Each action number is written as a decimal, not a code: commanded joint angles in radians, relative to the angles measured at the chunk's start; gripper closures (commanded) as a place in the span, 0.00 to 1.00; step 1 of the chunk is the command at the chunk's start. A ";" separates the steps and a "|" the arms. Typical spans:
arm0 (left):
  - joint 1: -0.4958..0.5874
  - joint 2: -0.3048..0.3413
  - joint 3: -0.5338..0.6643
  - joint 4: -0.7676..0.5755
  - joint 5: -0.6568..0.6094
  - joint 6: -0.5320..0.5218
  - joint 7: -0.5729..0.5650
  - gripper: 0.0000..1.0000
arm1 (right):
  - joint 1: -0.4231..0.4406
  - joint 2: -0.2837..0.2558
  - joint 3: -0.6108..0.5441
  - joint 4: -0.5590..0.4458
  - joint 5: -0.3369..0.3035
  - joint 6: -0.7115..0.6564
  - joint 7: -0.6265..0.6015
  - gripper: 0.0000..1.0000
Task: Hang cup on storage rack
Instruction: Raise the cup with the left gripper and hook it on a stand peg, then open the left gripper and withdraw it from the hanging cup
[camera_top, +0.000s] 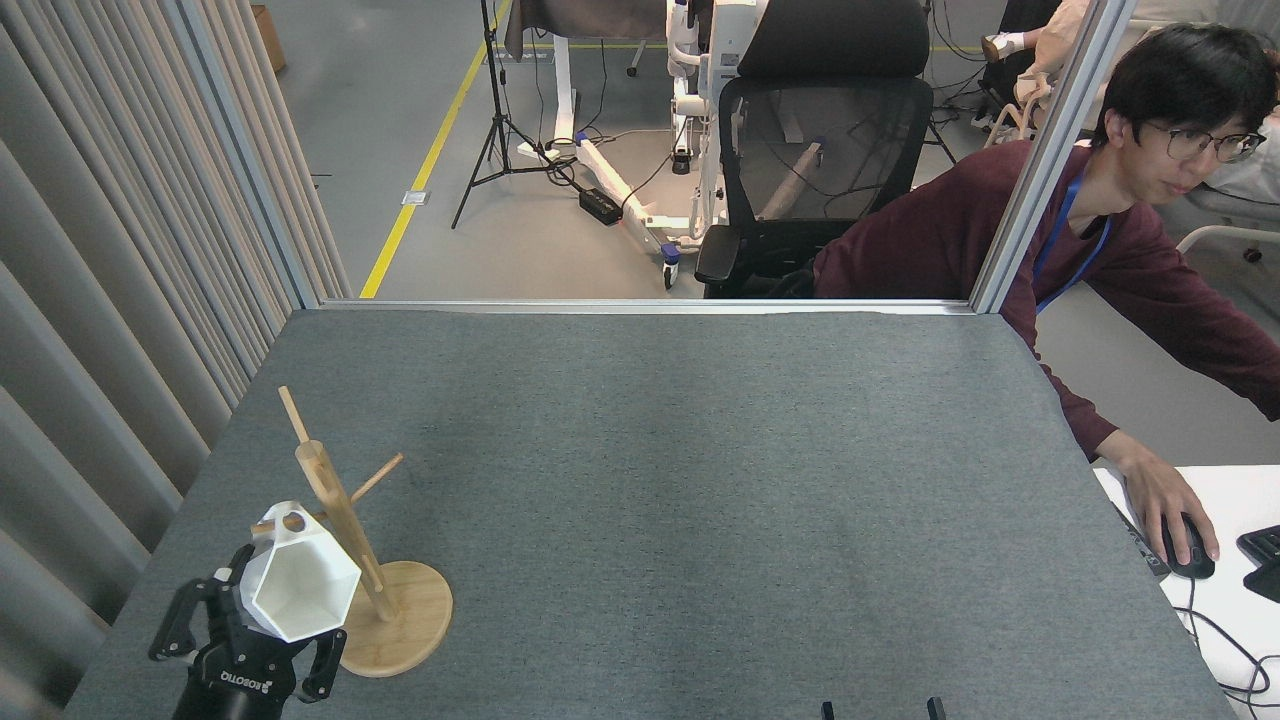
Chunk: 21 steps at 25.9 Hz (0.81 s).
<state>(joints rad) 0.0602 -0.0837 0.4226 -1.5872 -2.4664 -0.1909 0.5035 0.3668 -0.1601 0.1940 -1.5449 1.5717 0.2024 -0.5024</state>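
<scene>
Head view: your left pincer (262, 625) is closed around the cup (298, 576), lifted off the table (700, 500). The cup's handle hole lies over the tip of the storage rack (345, 530)'s left peg. Your right pincer shows only its two finger tips, at the bottom edge.

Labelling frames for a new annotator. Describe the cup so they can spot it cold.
Start at the grey table and go to its near left corner, where a bamboo rack stands on a round base. The cup is right against its post, held by the left gripper. It is the only white thing there, faceted, with a six-sided rim.
</scene>
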 joint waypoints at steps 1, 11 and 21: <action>-0.013 -0.007 -0.010 0.035 -0.008 -0.007 0.000 0.00 | 0.000 -0.001 -0.001 0.003 -0.001 0.000 -0.001 0.01; 0.119 0.030 0.001 0.055 0.116 0.004 0.004 0.00 | -0.016 -0.001 0.001 0.026 -0.001 0.000 -0.013 0.01; 0.294 0.119 0.163 -0.054 1.063 -0.539 -0.281 0.00 | 0.004 -0.010 -0.005 0.008 -0.004 -0.001 -0.013 0.01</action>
<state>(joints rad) 0.3086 0.0108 0.5274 -1.6064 -1.7328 -0.5487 0.3838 0.3603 -0.1637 0.1931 -1.5283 1.5687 0.2024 -0.5161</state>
